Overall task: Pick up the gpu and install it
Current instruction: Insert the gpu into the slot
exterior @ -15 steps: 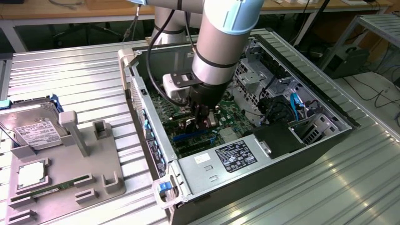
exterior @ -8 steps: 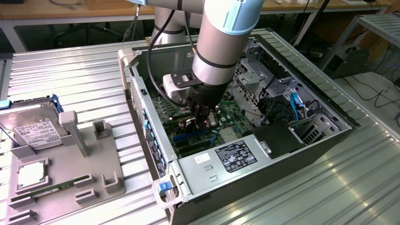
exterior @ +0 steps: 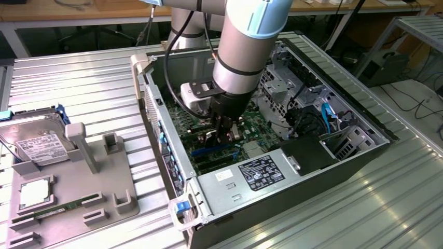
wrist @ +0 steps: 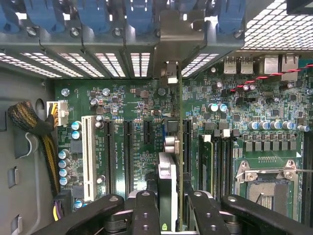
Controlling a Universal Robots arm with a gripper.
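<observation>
A ribbed metal table [exterior: 90, 83] carries an open computer case [exterior: 155, 111] lying on its side, with 1 Universal Robots arm [exterior: 246, 46] reaching down into it. The motherboard [wrist: 142, 127] spreads directly beneath the gripper [exterior: 223, 136], which hangs low inside the case, close over the board. The power supply [exterior: 260, 174], with its black label, sits just beside the gripper toward the bottom of the exterior view. Well apart from the gripper, toward the exterior view's left, a grey fixture tray [exterior: 104, 181] on the table holds a silver hard drive [exterior: 38, 140] with a white label.

The gpu [wrist: 167, 191] stands upright and edge-on in the gripper [wrist: 173, 200]. The jaws are closed partway, and the black fingers [wrist: 145, 210] press against the card's 2 faces. The card runs from between the fingers toward the case's rear wall, where its silvery end bracket [wrist: 169, 73] meets the row of vented slot covers [wrist: 80, 63]. It lines up with the black expansion slots [wrist: 128, 152] on the board. Whether its lower edge is seated in a slot cannot be told.

To one side of the gripper lies 1 white slot [wrist: 88, 156], with a braided cable bundle [wrist: 29, 122] beyond it. To the other side lies the CPU socket [wrist: 266, 188] with its metal frame.
</observation>
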